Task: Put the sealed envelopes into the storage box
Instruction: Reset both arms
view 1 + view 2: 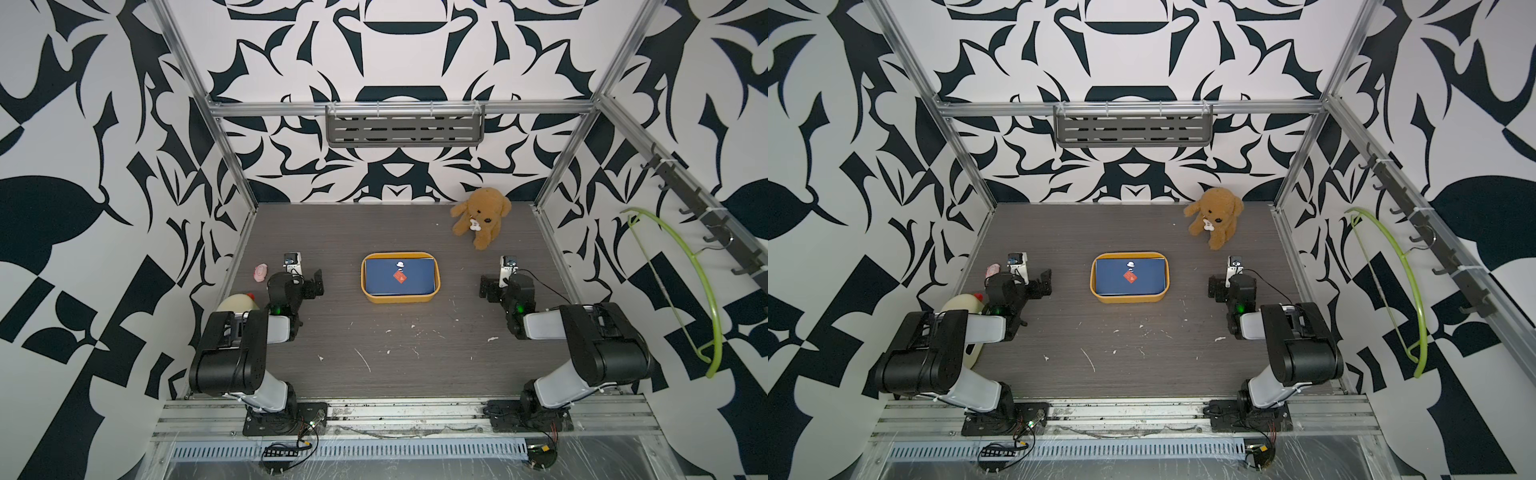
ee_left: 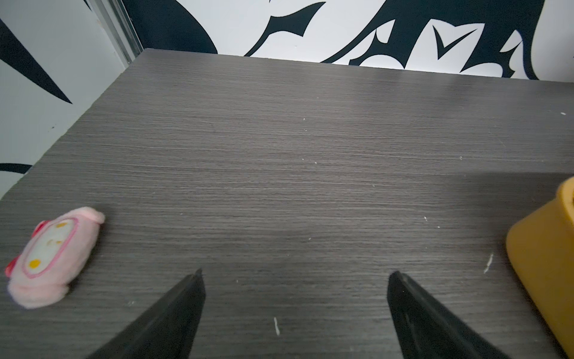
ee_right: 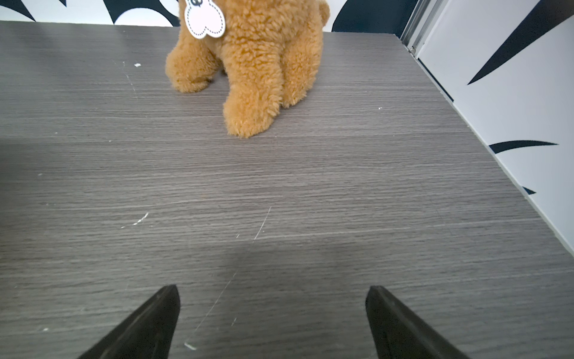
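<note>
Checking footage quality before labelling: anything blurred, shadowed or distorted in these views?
Left wrist view: pink plush toy and storage box look soft at the edges. Right wrist view: faint shadow on the table. Both top views: evenly lit.

Walls [image 1: 395, 50] on three sides carry a bold black-and-white leaf pattern. An aluminium frame [image 1: 270, 109] runs up the corners and across the back. At 12 o'clock a grey slotted rack [image 1: 405, 129] hangs from the crossbar. At 2 o'clock a dark hook rail [image 1: 688, 187] slants along the wall, with a green hanger [image 1: 706, 282] on it. The bench [image 1: 374, 365] is dark grey woodgrain, flecked with white scuffs. At 6 o'clock lie metal rails [image 1: 395, 411] and a slotted strip [image 1: 353, 451]. Light is even, shadows soft.
</note>
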